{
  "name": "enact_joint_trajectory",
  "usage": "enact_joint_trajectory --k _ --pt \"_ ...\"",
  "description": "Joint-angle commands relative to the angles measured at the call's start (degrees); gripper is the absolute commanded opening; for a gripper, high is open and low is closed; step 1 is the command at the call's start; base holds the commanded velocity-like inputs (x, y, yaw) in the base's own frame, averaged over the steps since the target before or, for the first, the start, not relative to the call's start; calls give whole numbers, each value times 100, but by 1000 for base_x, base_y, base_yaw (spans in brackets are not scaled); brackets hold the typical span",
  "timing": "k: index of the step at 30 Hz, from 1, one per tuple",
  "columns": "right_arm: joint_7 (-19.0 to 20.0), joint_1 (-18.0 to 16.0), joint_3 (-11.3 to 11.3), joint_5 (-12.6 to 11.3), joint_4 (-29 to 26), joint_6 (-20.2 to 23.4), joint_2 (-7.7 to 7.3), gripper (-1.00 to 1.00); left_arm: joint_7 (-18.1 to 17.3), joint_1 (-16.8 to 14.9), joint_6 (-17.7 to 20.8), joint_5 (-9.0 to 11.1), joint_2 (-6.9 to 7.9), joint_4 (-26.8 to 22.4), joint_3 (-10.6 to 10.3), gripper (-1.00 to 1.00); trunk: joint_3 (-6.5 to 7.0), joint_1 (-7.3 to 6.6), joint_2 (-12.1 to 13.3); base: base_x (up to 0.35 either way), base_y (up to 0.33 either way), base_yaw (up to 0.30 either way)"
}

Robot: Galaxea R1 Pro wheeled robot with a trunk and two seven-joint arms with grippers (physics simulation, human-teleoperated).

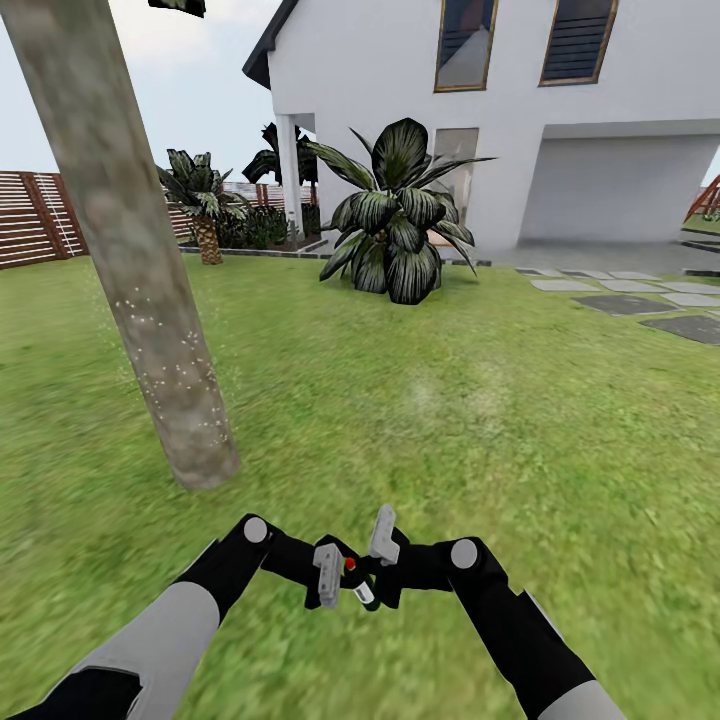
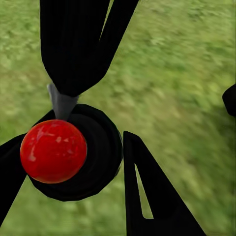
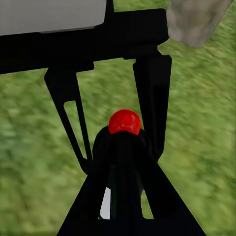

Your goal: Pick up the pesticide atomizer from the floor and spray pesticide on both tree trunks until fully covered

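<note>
The pesticide atomizer (image 1: 357, 583), a small dark bottle with a red knob and a white label, is held low in front of me over the grass. My right gripper (image 1: 376, 568) is shut on its body (image 3: 123, 147). My left gripper (image 1: 335, 585) closes on its head from the other side, and its dark fingers (image 2: 147, 191) touch the round black cap under the red knob (image 2: 53, 150). One thick leaning grey-brown tree trunk (image 1: 130, 280) rises at the left, just ahead of the grippers. White pesticide specks (image 1: 175, 375) dot its lower part. The base of the trunk (image 3: 196, 19) also appears in the right wrist view.
Green lawn (image 1: 480, 420) spreads ahead and to the right. A large dark-leaved plant (image 1: 395, 225) stands before the white house (image 1: 560, 150). A short palm (image 1: 205, 215) and the brown slat fence (image 1: 35, 215) are far left. Stepping stones (image 1: 640, 300) lie at the right.
</note>
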Motion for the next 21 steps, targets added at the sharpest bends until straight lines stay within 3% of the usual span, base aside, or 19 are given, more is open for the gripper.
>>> enact_joint_trajectory --k 1,7,10,12,14,16,17,18,19,21 --pt "24 -3 -1 12 -10 47 0 -100 -70 -2 -21 -26 0 -8 6 -100 -5 -1 -2 0 0 0" --pt "24 -3 -1 12 -10 47 1 -100 -168 -25 70 -172 31 -13 -24 -100 -5 -1 -2 0 0 0" --pt "24 -3 -1 12 -10 47 -1 -100 -103 -64 321 -799 279 -24 8 -100 -5 -1 -2 0 0 0" --pt "14 -3 -7 12 -10 47 -4 -100 427 -32 615 -957 551 -14 89 -100 -5 -1 -2 0 0 0" --pt "-10 2 -16 8 46 47 -23 -100 1333 12 723 -948 794 59 272 -100 -5 -1 -2 0 0 0" --pt "-27 16 -127 -14 345 48 -42 -100 2244 275 751 -897 886 244 746 -100 -5 -1 -2 0 0 0" --pt "-32 20 -359 -23 593 45 -45 -100 2637 428 754 -878 894 333 1058 -100 -5 -1 -2 0 0 0" --pt "-88 27 -903 -28 930 39 -43 -100 3095 571 756 -850 891 441 1489 -100 -5 -1 -2 0 0 0" --pt "-179 29 -1265 -29 1099 34 -43 -100 3302 618 753 -827 886 526 1710 -100 -5 -1 -2 0 0 0" --pt "-781 33 -2844 -36 1703 3 -28 -100 4055 679 749 -674 857 1079 2518 -100 -5 -1 -2 0 0 0"
